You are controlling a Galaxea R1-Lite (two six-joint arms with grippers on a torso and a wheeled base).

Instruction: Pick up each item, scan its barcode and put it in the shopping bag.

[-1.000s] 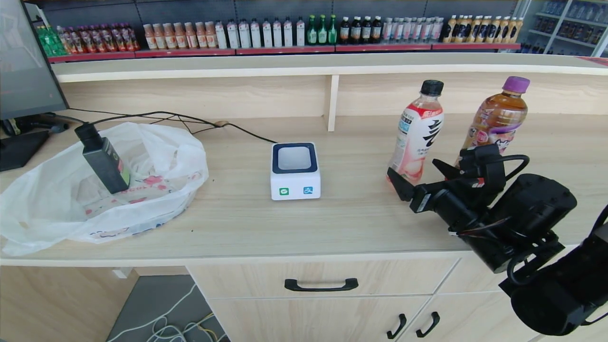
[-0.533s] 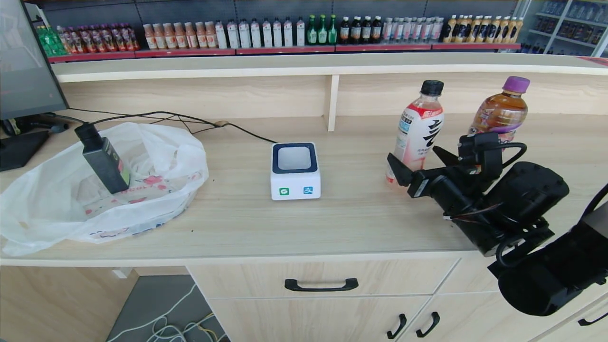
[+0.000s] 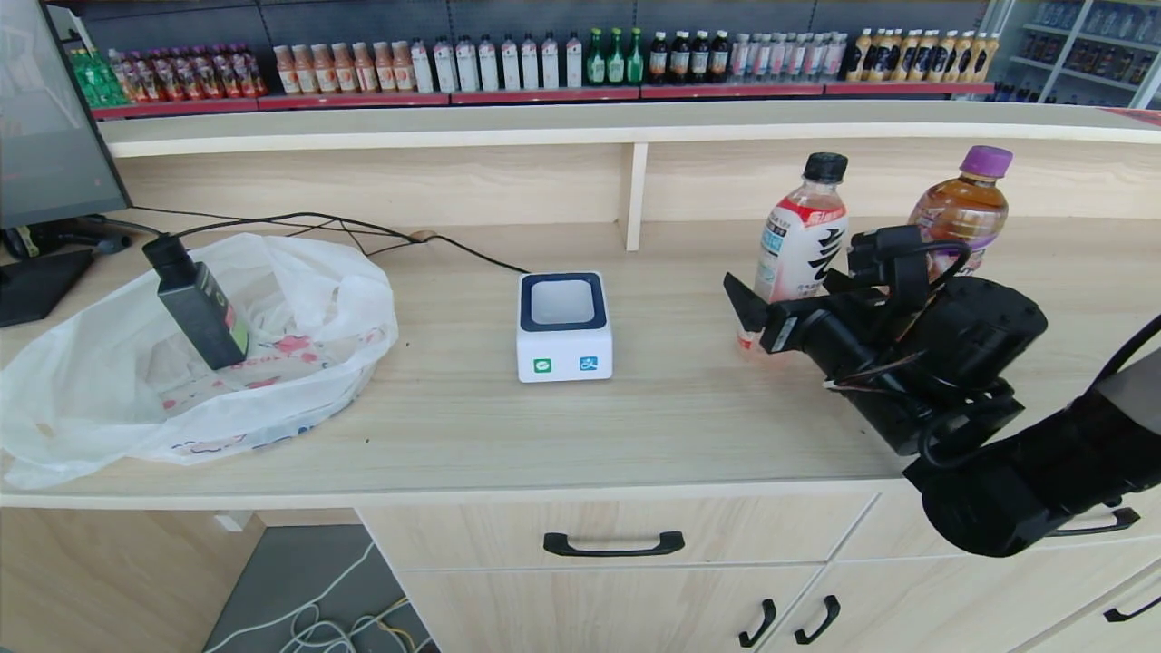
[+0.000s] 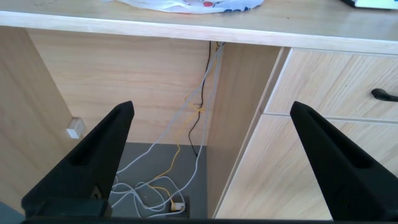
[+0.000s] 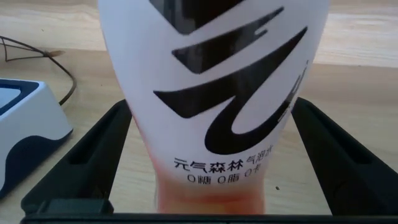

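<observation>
Right wrist view: right gripper (image 5: 205,171) is open, its jaws spread either side of the pink bottle (image 5: 211,74) at the lower body, neither one visibly touching it. In the head view the same gripper (image 3: 782,288) sits low on the counter (image 3: 635,417), and the bottle (image 3: 803,240) stands upright between the fingers.

Risks, as judged:
- The bottle is tall and narrow. If one finger lands first, it could push the bottle over before the other closes.
- The label looks smooth and the body tapers towards the base. A grip this low may slip, or leave the heavy top swinging during the carry.
- The tea bottle (image 3: 963,209) stands near, just behind the arm on the robot's right. The far finger or wrist could knock it during closing or lifting.
- The barcode is not visible, so the bottle may need turning at the scanner (image 3: 562,325) and could shift in the grip.

Surroundings: the scanner sits mid-counter, well apart from the bottle, with bare counter between them. Cables (image 3: 308,222) trail behind it towards the bag (image 3: 136,390) at the robot's left. A dark bottle (image 3: 195,304) already leans inside the bag — a drop there could strike it.

Left wrist view: left gripper (image 4: 211,155) is open and holds nothing, hanging below the counter edge in front of the cabinet.
</observation>
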